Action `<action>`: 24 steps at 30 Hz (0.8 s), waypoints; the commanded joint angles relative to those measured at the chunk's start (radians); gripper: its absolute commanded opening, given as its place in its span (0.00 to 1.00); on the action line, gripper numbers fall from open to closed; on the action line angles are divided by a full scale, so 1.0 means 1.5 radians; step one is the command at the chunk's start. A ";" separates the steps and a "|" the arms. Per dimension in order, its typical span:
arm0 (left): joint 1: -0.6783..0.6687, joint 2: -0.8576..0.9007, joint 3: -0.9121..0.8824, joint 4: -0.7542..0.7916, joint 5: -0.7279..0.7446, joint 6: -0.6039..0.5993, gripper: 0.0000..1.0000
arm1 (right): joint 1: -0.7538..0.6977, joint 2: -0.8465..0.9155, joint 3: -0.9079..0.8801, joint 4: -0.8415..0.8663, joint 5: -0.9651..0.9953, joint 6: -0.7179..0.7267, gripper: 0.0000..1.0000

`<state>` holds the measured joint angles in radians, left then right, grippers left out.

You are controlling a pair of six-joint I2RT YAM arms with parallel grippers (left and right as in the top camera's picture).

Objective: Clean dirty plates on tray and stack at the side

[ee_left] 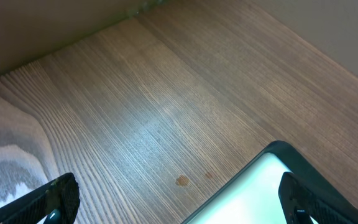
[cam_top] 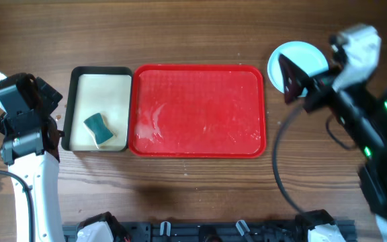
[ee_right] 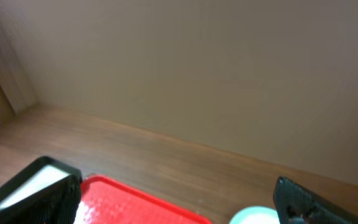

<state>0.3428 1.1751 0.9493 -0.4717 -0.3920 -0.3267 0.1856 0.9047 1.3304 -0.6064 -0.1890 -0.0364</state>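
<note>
Woodgrain table (cam_top: 200,181) runs back to a plain beige wall (ee_right: 197,74). The red tray (cam_top: 200,111) lies mid-table, whitish smears on its floor. Just beside it at 9 o'clock, a black-rimmed cream tray (cam_top: 89,87) holds a teal sponge (cam_top: 99,129) at its 6 o'clock. The plates (cam_top: 301,57) sit on the table at the tray's 2 o'clock, pale blue on top, partly under the right hand (ee_right: 179,199). It and the left hand (ee_left: 179,196) are spread wide, empty
</note>
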 commanded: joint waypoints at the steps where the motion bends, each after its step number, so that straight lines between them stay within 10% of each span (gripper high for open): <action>1: 0.004 -0.002 0.008 -0.001 -0.001 -0.004 1.00 | 0.002 -0.071 0.002 -0.044 0.025 -0.048 1.00; 13: 0.004 -0.002 0.008 0.000 -0.001 -0.004 1.00 | 0.002 -0.366 -0.216 -0.072 0.024 -0.098 1.00; 24: 0.004 -0.002 0.008 0.000 -0.001 -0.004 1.00 | 0.001 -0.599 -0.699 0.474 0.022 -0.090 1.00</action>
<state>0.3428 1.1751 0.9493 -0.4744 -0.3920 -0.3267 0.1856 0.0547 0.4084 -0.0555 -0.1738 -0.1711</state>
